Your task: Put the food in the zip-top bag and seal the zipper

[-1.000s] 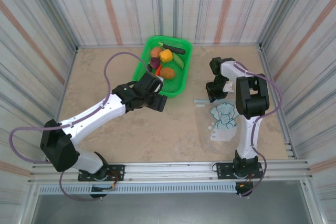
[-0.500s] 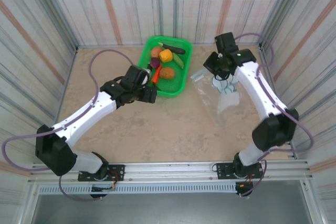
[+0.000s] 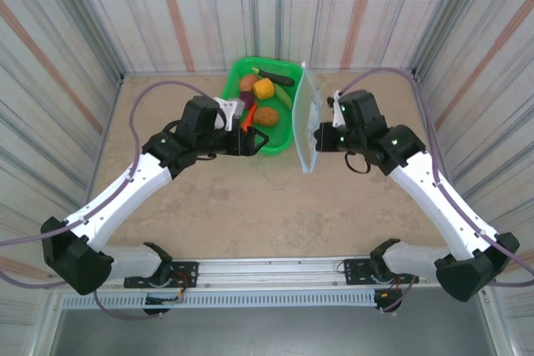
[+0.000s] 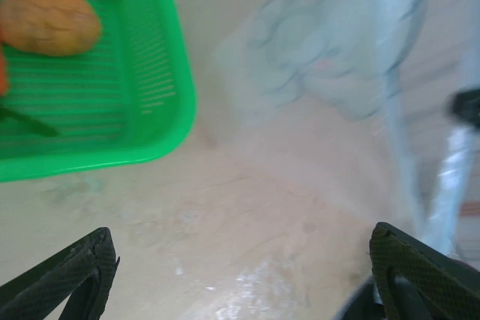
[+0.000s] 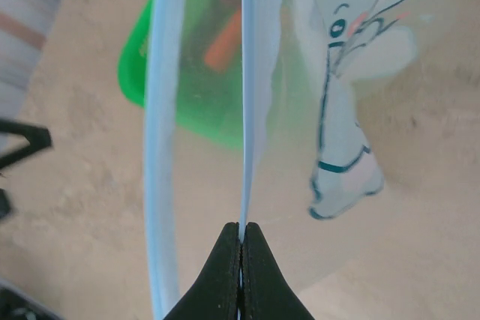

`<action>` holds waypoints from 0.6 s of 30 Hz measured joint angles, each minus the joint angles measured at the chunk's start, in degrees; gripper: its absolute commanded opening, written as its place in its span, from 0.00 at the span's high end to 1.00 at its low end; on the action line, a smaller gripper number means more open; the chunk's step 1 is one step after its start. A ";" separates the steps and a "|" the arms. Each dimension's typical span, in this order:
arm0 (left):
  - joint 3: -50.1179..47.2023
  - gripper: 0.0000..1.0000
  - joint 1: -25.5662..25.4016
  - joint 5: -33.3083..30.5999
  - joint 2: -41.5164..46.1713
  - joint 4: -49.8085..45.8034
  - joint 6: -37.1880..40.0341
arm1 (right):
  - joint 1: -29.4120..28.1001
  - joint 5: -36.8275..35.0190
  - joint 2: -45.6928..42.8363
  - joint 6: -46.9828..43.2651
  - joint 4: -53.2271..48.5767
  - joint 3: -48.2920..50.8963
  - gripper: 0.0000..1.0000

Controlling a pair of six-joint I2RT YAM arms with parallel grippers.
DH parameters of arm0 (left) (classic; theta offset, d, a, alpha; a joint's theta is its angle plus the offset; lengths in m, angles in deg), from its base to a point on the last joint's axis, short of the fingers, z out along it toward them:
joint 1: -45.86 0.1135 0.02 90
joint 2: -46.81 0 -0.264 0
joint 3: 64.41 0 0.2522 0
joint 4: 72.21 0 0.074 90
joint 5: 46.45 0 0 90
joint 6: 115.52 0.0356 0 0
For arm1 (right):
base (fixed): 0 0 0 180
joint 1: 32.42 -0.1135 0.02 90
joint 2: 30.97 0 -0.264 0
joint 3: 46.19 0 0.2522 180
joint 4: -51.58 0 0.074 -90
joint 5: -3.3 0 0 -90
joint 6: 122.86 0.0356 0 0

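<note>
Jaws of right gripper pinch the clear, cartoon-printed zip-top bag.

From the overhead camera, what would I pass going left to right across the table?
Green basket → clear bag, held up edge-on → right claw, pinching the bag's edge.

The basket is showing bright green with a fine ribbed mesh; the zip-top bag is reading clear, carrying a blue-grey outlined cartoon print with a pink touch; the zipper is appearing pale blue; the potato is showing orange-brown; the carrot is showing orange; the fruit is showing yellow-orange; the table is presenting mottled beige; the walls are bearing grey, white and rust stripes.
</note>
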 measured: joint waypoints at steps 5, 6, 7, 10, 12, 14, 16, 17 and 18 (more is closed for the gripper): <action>-4.28 0.18 -0.70 7.08 -1.09 6.36 -3.98 | -1.38 2.19 -4.50 0.07 1.79 7.23 1.00; -5.05 0.18 -0.70 7.91 -1.18 7.15 -4.57 | -1.64 2.36 -5.25 0.09 2.23 7.85 1.00; -5.84 0.19 -0.81 8.66 -1.29 7.87 -5.33 | -1.88 2.54 -6.08 0.11 2.84 8.41 1.00; -6.51 0.21 -1.09 9.86 -1.64 9.11 -6.29 | -2.56 3.02 -8.04 0.52 4.28 9.79 1.00; -6.49 0.22 -1.33 10.29 -1.81 10.05 -6.71 | -2.84 3.37 -8.81 0.74 5.07 10.60 1.00; -6.03 0.23 -1.44 10.40 -2.43 10.54 -6.86 | -3.06 3.56 -8.98 1.11 5.90 11.15 1.00; -5.33 0.27 -1.55 10.49 -3.61 11.63 -7.23 | -3.32 3.58 -8.90 1.53 6.38 11.21 1.00; -4.85 0.30 -1.55 10.99 -4.63 12.48 -7.50 | -3.61 3.50 -8.79 1.86 6.49 11.21 1.00; -4.61 0.32 -1.55 11.37 -5.27 13.07 -7.69 | -4.02 3.32 -8.61 2.10 6.62 11.21 1.00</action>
